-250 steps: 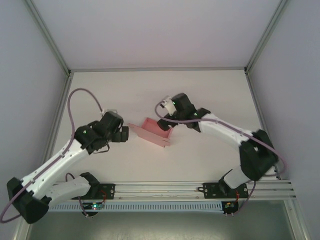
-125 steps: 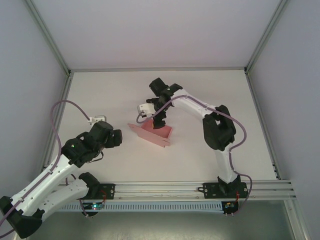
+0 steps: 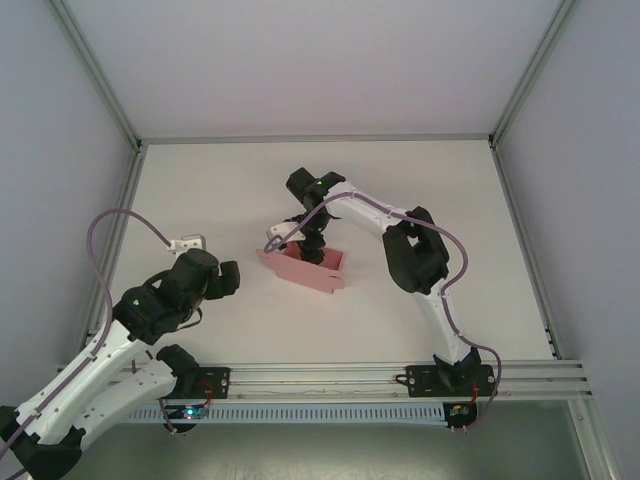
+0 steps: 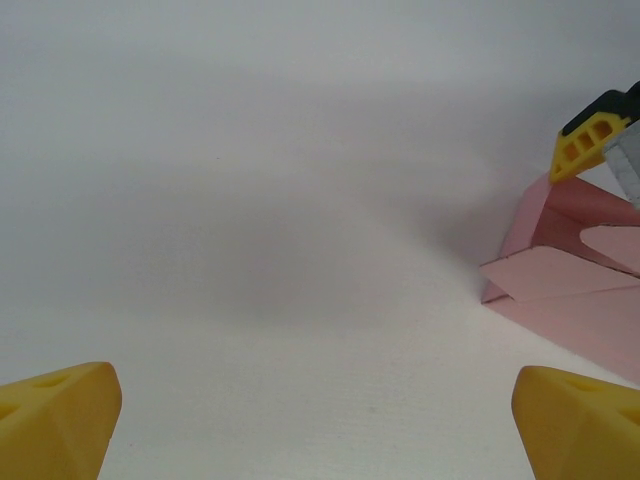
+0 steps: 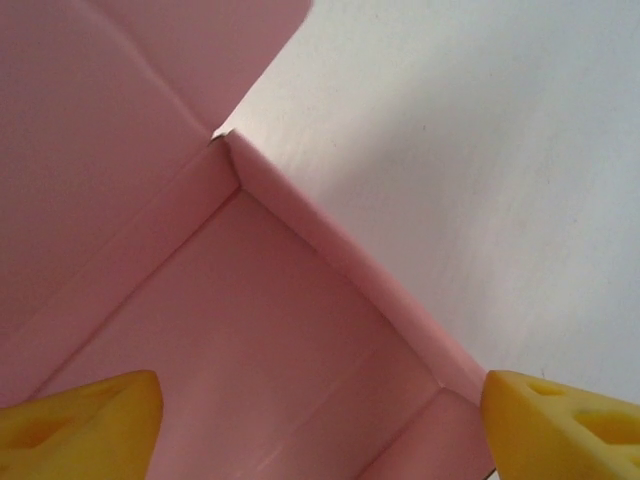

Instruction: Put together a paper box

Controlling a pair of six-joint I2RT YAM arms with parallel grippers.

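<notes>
The paper box (image 3: 312, 268), pink card folded into a shallow open tray with a flap sticking out to the left, lies mid-table. My right gripper (image 3: 311, 244) points down into it from behind. In the right wrist view its yellow fingertips (image 5: 80, 425) stand wide apart over the box floor (image 5: 250, 330), with a folded wall (image 5: 340, 265) running diagonally between them; the right gripper (image 5: 320, 425) is open and pinches nothing. My left gripper (image 3: 231, 279) hovers open to the left of the box, apart from it. From the left gripper (image 4: 320, 420) the paper box (image 4: 570, 280) sits ahead on the right.
White enclosure walls and aluminium posts (image 3: 95, 75) border the table on three sides. A metal rail (image 3: 330, 380) carrying both arm bases runs along the near edge. The right arm's elbow (image 3: 408, 250) rises just right of the box.
My right arm has swung left and lowered its gripper into the box, its jaws narrowing a little. My left arm has drawn back toward the near left. The box has shifted slightly.
</notes>
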